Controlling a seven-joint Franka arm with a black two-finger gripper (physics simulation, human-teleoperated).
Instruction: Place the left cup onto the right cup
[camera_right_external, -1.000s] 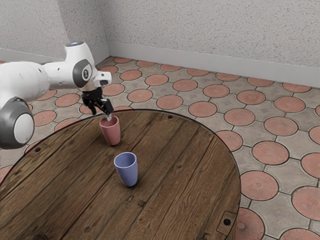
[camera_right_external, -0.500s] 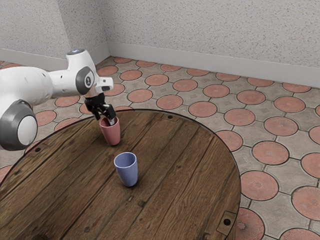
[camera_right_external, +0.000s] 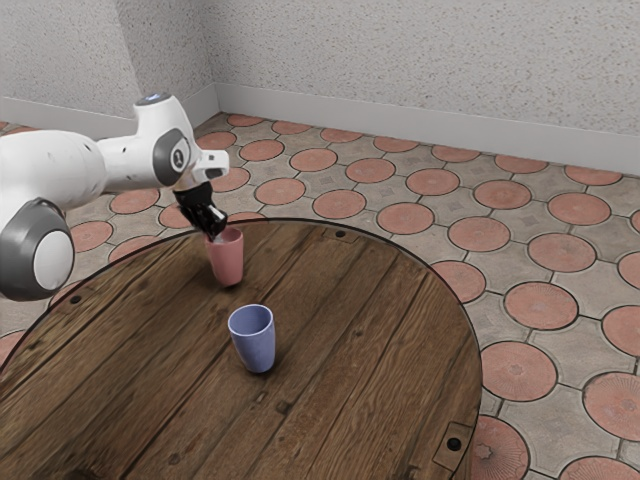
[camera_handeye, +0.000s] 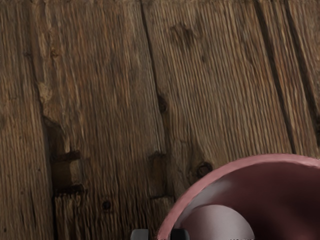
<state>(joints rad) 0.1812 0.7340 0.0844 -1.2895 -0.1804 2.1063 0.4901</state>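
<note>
Exterior view: gripper (camera_right_external: 214, 234) has closed on pink cup (camera_right_external: 227, 264), shifting it slightly.

My arm (camera_right_external: 70, 165) reaches in from nine o'clock in the exterior view. The wrist (camera_right_external: 170, 155) is bent so the hand points down toward five o'clock. My gripper (camera_right_external: 215, 234) has its black fingers (camera_right_external: 209, 222) pinched close together on the pink cup (camera_right_external: 228, 265), at the rim's ten o'clock edge.
</note>
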